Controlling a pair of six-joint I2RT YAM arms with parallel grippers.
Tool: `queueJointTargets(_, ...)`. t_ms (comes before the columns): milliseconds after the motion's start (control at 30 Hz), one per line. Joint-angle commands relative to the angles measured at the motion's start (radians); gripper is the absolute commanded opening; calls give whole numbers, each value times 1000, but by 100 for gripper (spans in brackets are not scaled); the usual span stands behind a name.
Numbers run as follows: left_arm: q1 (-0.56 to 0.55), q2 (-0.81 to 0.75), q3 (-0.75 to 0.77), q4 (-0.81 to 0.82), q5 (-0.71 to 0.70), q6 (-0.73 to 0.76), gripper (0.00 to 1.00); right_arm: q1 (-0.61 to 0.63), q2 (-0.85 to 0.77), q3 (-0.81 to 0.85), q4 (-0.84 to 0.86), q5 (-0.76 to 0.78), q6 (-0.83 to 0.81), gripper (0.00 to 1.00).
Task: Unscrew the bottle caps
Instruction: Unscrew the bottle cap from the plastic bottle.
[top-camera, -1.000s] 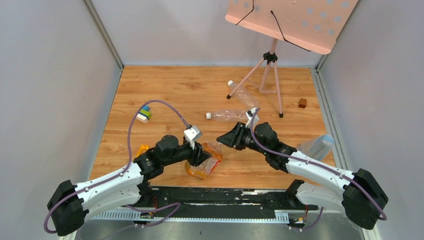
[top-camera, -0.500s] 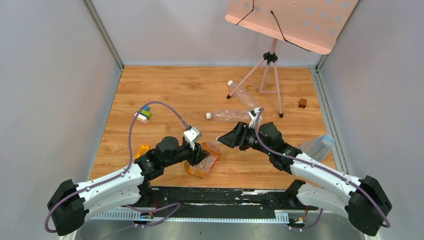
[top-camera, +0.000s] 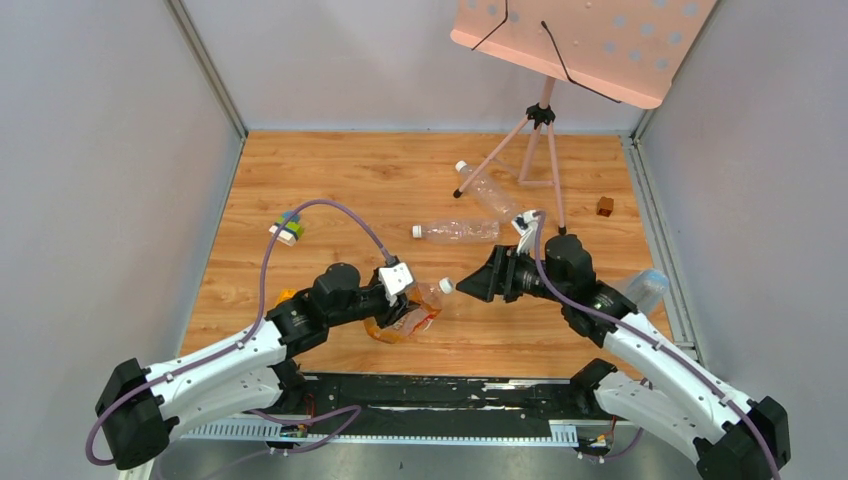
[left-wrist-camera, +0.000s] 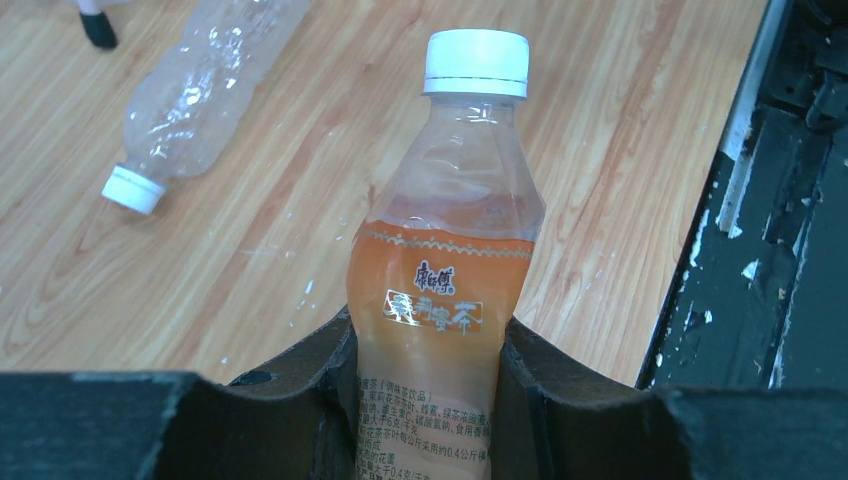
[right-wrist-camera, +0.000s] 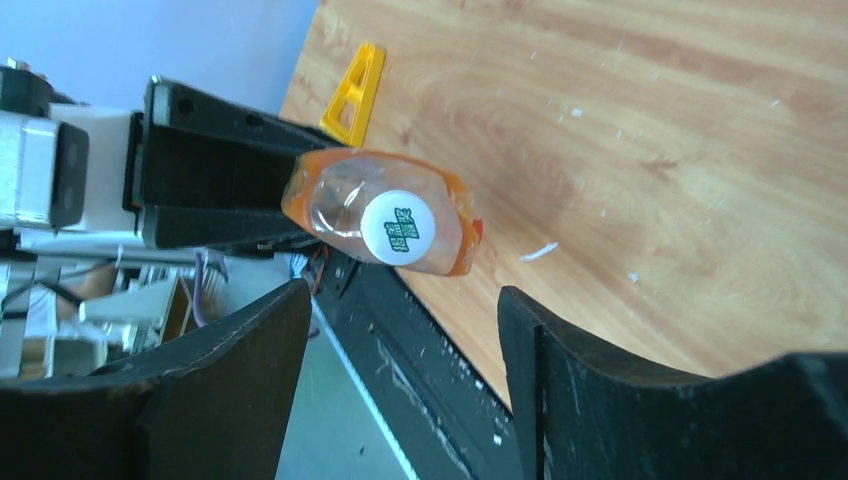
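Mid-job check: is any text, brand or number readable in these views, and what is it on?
"康师傅": white brand name on the orange label of the tea bottle clamped in the left claw.
Boxed line under it: four characters, too blurred to be sure of.
Fine print lower on the label: too small to read.
Green print on top of the bottle's white cap: blurred, unreadable.
Nothing else readable.

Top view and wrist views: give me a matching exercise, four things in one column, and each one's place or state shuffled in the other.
1. orange-labelled plastic tea bottle
2. white round screw cap of that bottle
3. small brown cube
4. right gripper

A. open, facing the cap
B. clamped in the left gripper
C. on the wooden table, far right
D. screwed on the neck

Pairs: 1-B, 2-D, 3-C, 4-A
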Motion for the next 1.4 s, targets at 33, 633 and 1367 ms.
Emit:
queueJointTargets(33, -7, -21, -2, 41, 88, 99, 3, -3, 54, 49, -41, -174, -28, 64)
queueJointTargets(633, -21, -19, -75, 116, 133, 60, 4, -1, 280, 113, 12, -259, -16, 40)
queueJointTargets(1367, -21, -27, -131, 270, 77, 24, 9, 24, 292, 103, 71, -335, -167, 0)
